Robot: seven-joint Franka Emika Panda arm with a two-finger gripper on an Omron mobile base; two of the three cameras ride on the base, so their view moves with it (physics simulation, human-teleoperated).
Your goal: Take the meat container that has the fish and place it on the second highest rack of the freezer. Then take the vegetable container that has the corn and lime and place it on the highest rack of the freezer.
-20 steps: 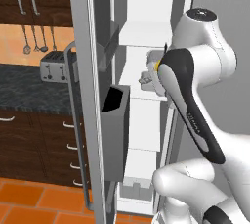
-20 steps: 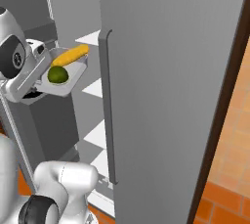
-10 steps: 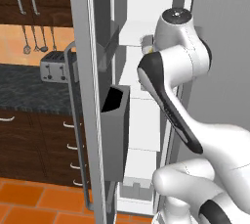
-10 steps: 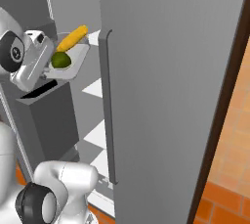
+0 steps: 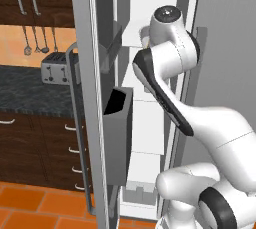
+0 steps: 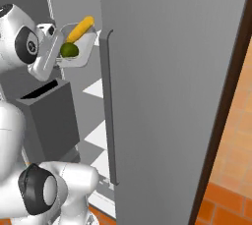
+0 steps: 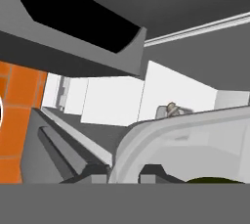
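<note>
Here, one tray (image 6: 78,52) carries one corn (image 6: 80,28) and one lime (image 6: 69,50), the lime at the cob's 7 o'clock. The tool (image 6: 55,58) grips its near edge, raised inside the open freezer (image 6: 167,91).

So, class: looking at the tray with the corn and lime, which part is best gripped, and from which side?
Grip the tray by its raised rim at the end nearest the lime, coming from the robot's side. The corn lies lengthwise and overhangs the far end, so that end is blocked. The tool appears to hold it there already.
</note>
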